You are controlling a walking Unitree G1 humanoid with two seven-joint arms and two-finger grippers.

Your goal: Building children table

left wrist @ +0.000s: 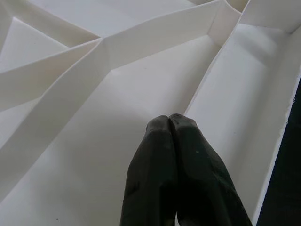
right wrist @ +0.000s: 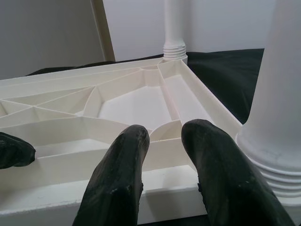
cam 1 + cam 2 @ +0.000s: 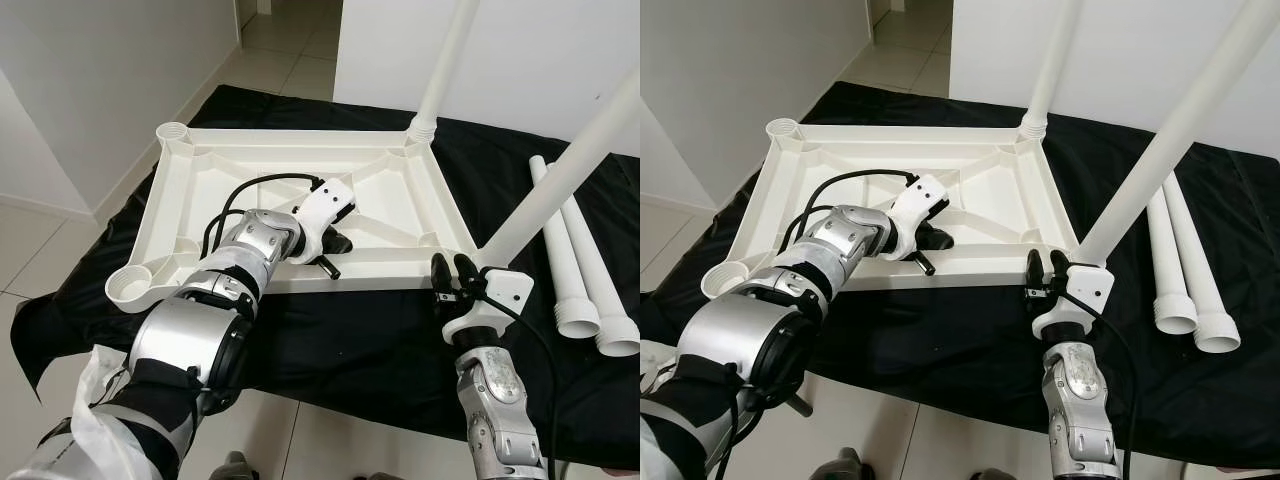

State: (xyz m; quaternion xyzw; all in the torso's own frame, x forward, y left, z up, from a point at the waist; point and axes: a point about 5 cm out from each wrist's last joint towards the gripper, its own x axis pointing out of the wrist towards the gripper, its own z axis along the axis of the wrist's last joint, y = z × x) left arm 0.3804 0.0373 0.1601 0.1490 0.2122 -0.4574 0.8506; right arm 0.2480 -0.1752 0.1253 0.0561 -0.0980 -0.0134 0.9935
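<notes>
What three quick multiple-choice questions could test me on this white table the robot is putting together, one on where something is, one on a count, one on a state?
1. Where do the two loose legs lie?
A. on the black cloth, on the robot's right of the tabletop
B. inside the tabletop
C. on the tiled floor

2. How many legs already stand in corners of the upturned tabletop?
A. none
B. two
C. four

3. How are the left gripper's fingers?
A. spread wide
B. shut together
C. clamped around a leg

Answers:
1 A: both white tubes rest side by side on the cloth beyond the tabletop's right edge.
2 B: one leg stands in the far right corner and another in the near right corner, while both left sockets are empty.
3 B: the left wrist view shows the black tips pressed together over the tabletop's inner surface.
</notes>
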